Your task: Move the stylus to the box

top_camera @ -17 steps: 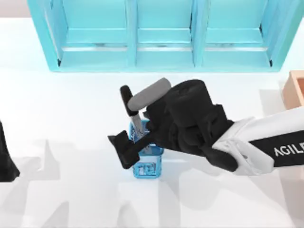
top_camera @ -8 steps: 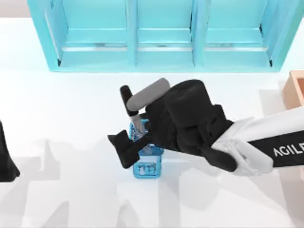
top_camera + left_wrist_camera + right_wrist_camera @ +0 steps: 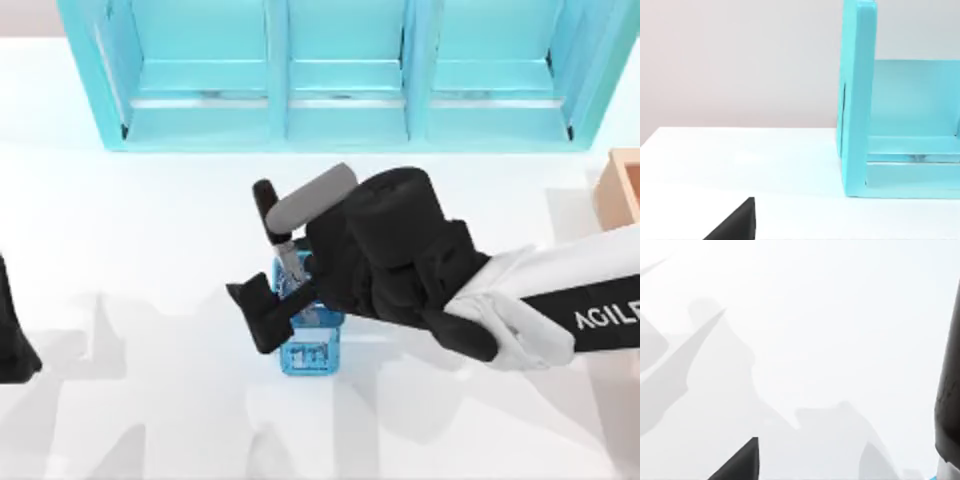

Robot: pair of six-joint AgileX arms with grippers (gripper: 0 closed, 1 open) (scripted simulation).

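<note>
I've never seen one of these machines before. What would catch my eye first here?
Probably the right arm reaching in from the table's right side, its black right gripper spread around a small blue see-through cup mid-table, with the stylus standing in it. Behind them a big cyan shelf unit spans the back, and a tan box peeks in at the right edge.

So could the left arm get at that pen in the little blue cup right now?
Probably not easily. The left gripper sits parked at the table's left edge, and the right gripper already straddles the blue cup with its fingers around the stylus, crowding any approach.
</note>
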